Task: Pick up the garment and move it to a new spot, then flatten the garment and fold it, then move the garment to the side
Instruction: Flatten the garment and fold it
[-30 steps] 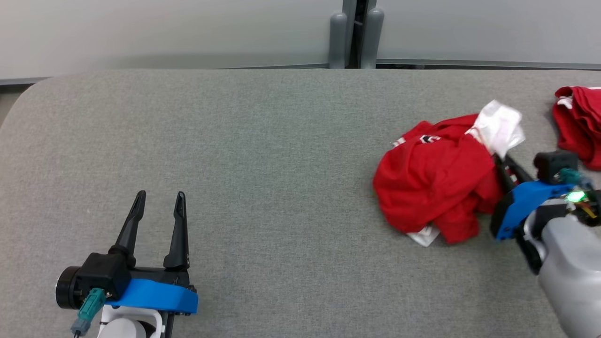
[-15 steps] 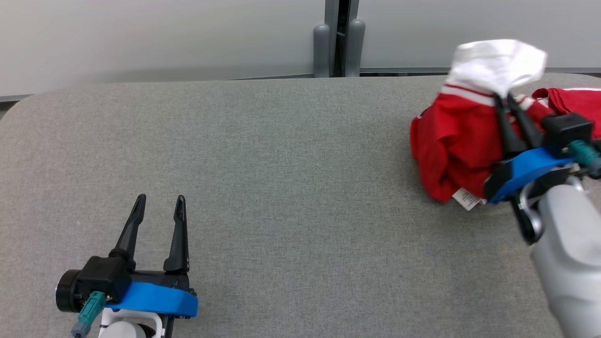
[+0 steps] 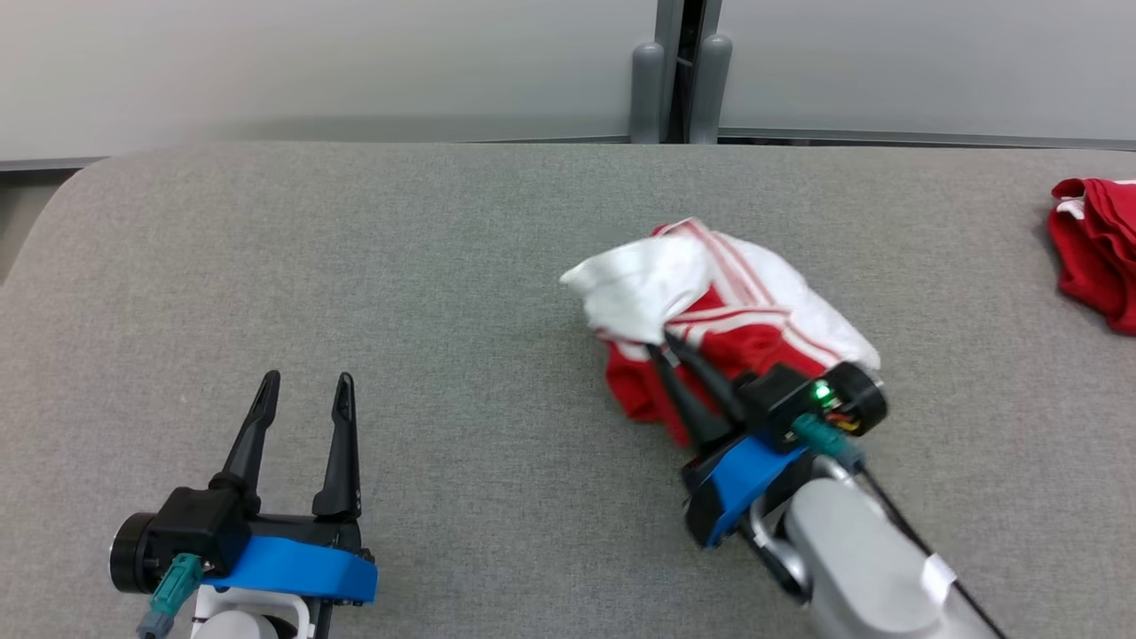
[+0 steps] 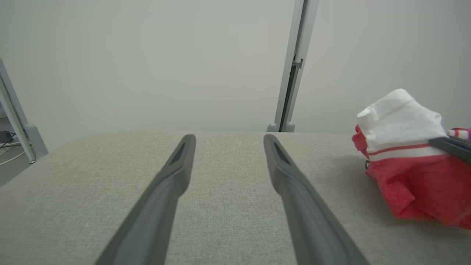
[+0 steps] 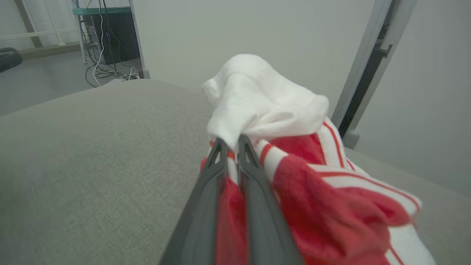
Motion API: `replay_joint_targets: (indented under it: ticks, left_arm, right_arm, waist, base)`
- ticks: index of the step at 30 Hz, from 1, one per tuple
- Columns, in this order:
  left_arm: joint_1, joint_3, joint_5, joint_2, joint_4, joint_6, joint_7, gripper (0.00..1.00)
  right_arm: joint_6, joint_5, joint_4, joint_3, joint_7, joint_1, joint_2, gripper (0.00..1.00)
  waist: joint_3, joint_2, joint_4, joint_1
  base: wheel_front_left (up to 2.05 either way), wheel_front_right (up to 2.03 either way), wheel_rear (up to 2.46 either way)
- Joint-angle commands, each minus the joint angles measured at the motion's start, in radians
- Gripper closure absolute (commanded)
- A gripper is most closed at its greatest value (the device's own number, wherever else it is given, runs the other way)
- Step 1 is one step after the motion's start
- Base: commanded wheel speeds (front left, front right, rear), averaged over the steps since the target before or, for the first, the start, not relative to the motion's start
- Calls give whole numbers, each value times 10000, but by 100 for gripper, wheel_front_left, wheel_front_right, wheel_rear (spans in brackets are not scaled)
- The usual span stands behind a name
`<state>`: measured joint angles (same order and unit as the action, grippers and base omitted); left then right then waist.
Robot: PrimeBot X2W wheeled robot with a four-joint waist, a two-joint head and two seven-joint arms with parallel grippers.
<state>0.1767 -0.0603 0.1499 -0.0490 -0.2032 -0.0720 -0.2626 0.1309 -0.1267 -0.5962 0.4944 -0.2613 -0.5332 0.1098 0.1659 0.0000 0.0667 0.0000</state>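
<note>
A crumpled red and white garment (image 3: 737, 311) with red stripes sits bunched near the middle of the grey table (image 3: 444, 266). My right gripper (image 3: 664, 342) is shut on its white part, fingers pinched together in the right wrist view on the garment (image 5: 265, 106) at the gripper's tips (image 5: 231, 141). The left wrist view shows the garment (image 4: 404, 162) off to the right. My left gripper (image 3: 304, 382) stands open at the lower left over bare table, with nothing between its fingers (image 4: 176, 173).
A second red garment (image 3: 1096, 240) lies at the table's far right edge. A grey post (image 3: 679, 71) stands behind the table against a pale wall. The table's rounded left corner (image 3: 62, 195) shows; bare grey cloth spreads left and front of the garment.
My right gripper has carried the garment from the table's right side, lifted it, then brought it left toward the middle. The head camera shifted. The left gripper has stayed put.
</note>
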Motion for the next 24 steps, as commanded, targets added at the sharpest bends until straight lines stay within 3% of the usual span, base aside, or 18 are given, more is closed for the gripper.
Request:
replay_joint_targets:
  ticks: [1,4,5,6,7,8,16,24]
  left_arm:
    - [0,27,55,-35,16,35,-29,0]
    - [34,22,62,-33,18,34,-29,0]
    - [46,21,64,-33,21,31,-29,0]
    - [57,18,64,-33,25,29,-29,0]
    - [63,25,64,-33,31,30,-29,0]
    - [62,35,63,-33,40,38,-29,0]
    - [-37,97,9,-35,73,105,-29,0]
    - [-167,226,-56,-33,105,67,-29,0]
  right_arm:
    - [-4,-136,104,278,-52,176,-154,100]
    - [-4,-272,149,755,-52,346,-312,100]
    - [-4,-329,196,934,-52,386,-354,85]
    - [-4,-402,272,1115,-52,433,-403,59]
    - [-4,-488,400,1182,-52,459,-434,11]
    - [-4,-526,544,1229,-52,489,-453,0]
    - [-4,-258,2146,155,-51,1048,-191,0]
    - [-4,163,3527,-2408,-50,2284,168,0]
  waist:
    - [39,0,56,0]
    - [66,0,96,0]
    - [78,0,110,0]
    - [90,0,121,0]
    - [101,0,123,0]
    - [108,0,119,0]
    - [18,0,-64,0]
    - [-170,0,-323,0]
  base:
    - [0,0,0]
    - [0,0,0]
    - [0,0,0]
    - [0,0,0]
    - [0,0,0]
    - [0,0,0]
    - [0,0,0]
    - [0,0,0]
